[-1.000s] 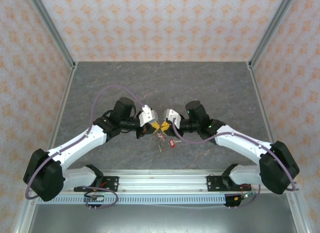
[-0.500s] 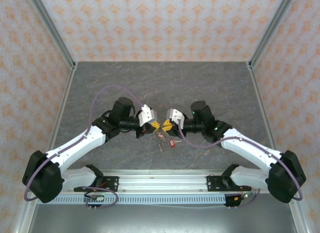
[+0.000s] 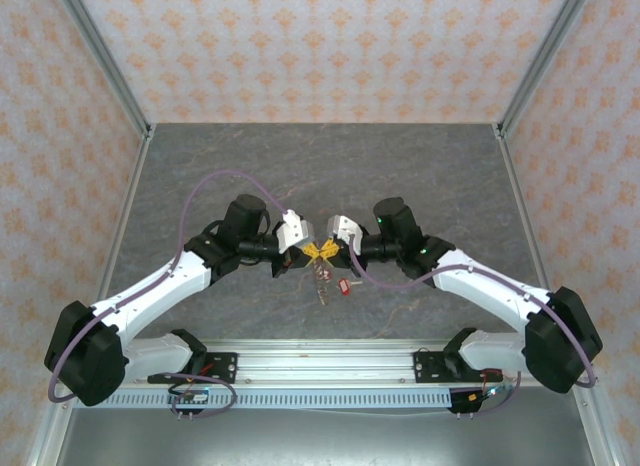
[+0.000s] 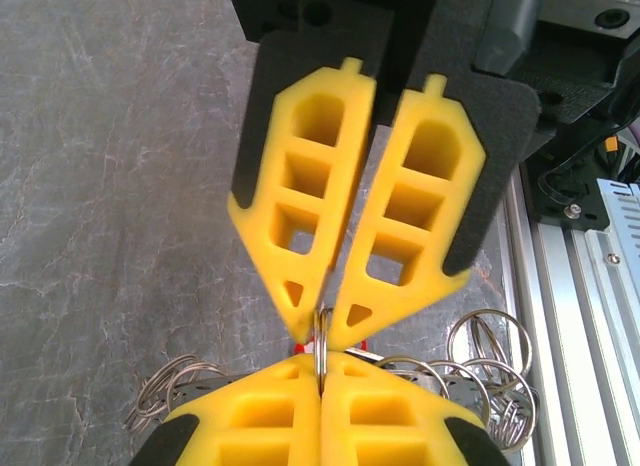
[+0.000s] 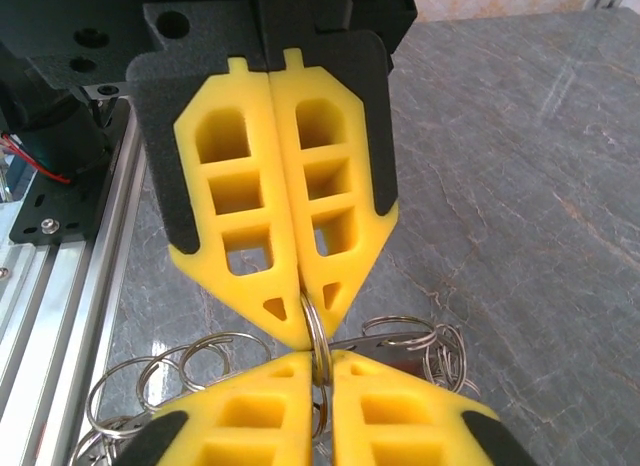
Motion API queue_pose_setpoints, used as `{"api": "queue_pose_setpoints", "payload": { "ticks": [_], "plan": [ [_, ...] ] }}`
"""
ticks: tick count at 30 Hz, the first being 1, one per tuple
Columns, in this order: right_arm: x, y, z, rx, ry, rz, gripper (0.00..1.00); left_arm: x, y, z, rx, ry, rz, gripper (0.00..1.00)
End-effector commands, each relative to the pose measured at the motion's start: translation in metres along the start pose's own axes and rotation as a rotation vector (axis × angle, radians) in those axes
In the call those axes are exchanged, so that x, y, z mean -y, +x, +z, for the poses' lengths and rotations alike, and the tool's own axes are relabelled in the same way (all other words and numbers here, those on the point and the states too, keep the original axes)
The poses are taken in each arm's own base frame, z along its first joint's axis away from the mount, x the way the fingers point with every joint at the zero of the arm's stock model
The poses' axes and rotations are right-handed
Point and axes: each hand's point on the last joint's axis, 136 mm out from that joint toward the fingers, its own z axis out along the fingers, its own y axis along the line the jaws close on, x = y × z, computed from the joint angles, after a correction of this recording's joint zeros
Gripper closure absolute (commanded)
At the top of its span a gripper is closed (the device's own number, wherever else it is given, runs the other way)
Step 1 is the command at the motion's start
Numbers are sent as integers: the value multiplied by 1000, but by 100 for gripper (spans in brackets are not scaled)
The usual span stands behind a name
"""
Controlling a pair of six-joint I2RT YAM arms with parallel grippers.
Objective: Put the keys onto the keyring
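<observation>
My two grippers meet tip to tip over the middle of the table. The left gripper is shut and the right gripper is closing on the keyring, a thin grey metal hoop seen edge-on. In the left wrist view the keyring stands between my own yellow fingertips and the right gripper's tips above. In the right wrist view the keyring is pinched the same way. The keys, with small rings and a red tag, hang below the grip. How much of the hoop the pads hide is unclear.
The grey stone-look table stretches away behind the grippers. An aluminium rail carries the arm bases at the near edge. Patterned walls and metal posts close in the sides and back. Loose key rings spread out beneath the fingers.
The right gripper is closing onto the keyring. Its arm drew slightly right half a second ago and has come back in against the left gripper. The left arm has held still.
</observation>
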Motion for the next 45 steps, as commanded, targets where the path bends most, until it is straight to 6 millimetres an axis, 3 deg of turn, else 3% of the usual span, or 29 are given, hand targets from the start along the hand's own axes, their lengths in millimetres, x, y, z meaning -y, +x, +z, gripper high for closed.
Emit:
{"api": "queue_pose_setpoints", "payload": {
  "ticks": [1, 4, 9, 18, 28, 45],
  "plan": [
    [5, -19, -2, 32, -1, -39, 98, 5, -20, -8, 45, 9, 55, 93],
    [4, -21, -5, 16, -3, -42, 100, 2, -12, -8, 1, -15, 60, 82],
    [1, -21, -10, -48, -23, -61, 100, 1, 2, -9, -97, -23, 76, 78],
    [0, -22, -10, -85, -31, -83, 100, -1, -14, -12, -47, -49, 100, 75],
    [-3, -29, -10, -70, -48, -100, 100, -3, -24, -14, -11, -60, 105, 73],
    [-8, -45, -12, 13, -63, -106, 100, -2, -17, -7, -64, -31, 104, 80]
  ]
}}
